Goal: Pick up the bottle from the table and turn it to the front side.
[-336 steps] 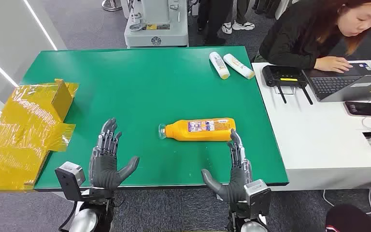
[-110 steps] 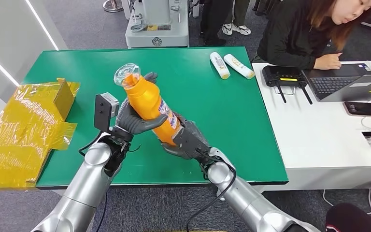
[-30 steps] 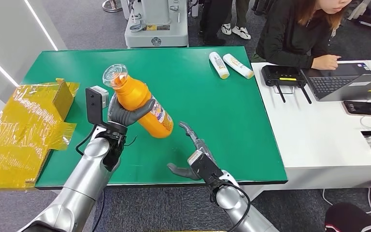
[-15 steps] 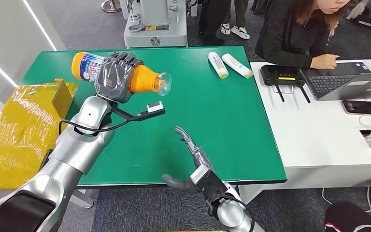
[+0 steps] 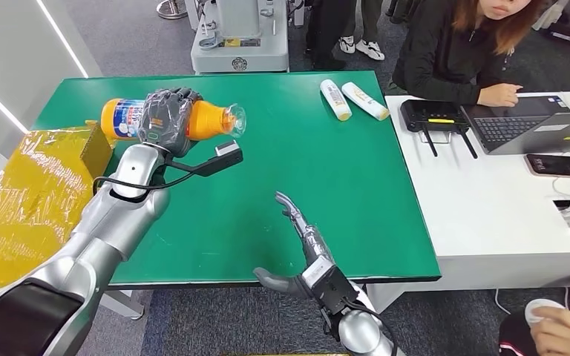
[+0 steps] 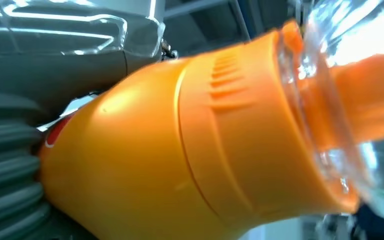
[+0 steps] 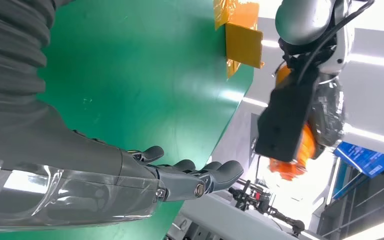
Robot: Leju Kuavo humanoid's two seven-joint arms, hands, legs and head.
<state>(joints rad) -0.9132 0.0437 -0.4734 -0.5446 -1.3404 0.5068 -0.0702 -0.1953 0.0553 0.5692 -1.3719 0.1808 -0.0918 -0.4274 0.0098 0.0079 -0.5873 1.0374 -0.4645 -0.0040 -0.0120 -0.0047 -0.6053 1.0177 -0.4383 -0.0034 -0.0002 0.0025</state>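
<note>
- Left robot hand [image 5: 165,119] grips the orange plastic bottle with a clear cap and a blue-and-white label [image 5: 209,119] around its middle, fingers wrapped over the body.
- That bottle is held in the air over the far left part of the green surface [image 5: 319,170], lying roughly level — clear cap pointing toward the robot's right, label end toward the left.
- In the left wrist view the bottle's orange shoulder [image 6: 180,150] sits right against the robot hand's grey ribbed cover [image 6: 5,165], and the clear cap is blurred at the picture's edge.
- Right robot hand [image 5: 308,256] is open and holds nothing: fingers stretched out straight over the near edge of the green surface, thumb set apart to the side.
- In the right wrist view those straight dark fingers [image 7: 190,177] hang above the green top, with the held bottle [image 7: 300,150] seen well apart beyond them.
- Crumpled yellow plastic wrapping around a yellow box [image 5: 37,178] lies at the left edge of the surface.
- Two small white tubes [image 5: 352,98] lie side by side near the far right corner.
- White desk [image 5: 490,222] stands just beside the green surface on the right — it carries a black router [image 5: 438,116], a laptop [image 5: 534,127] and a phone [image 5: 560,165].
- Person in a dark top [image 5: 453,59] sits behind that desk, one hand near the laptop.
</note>
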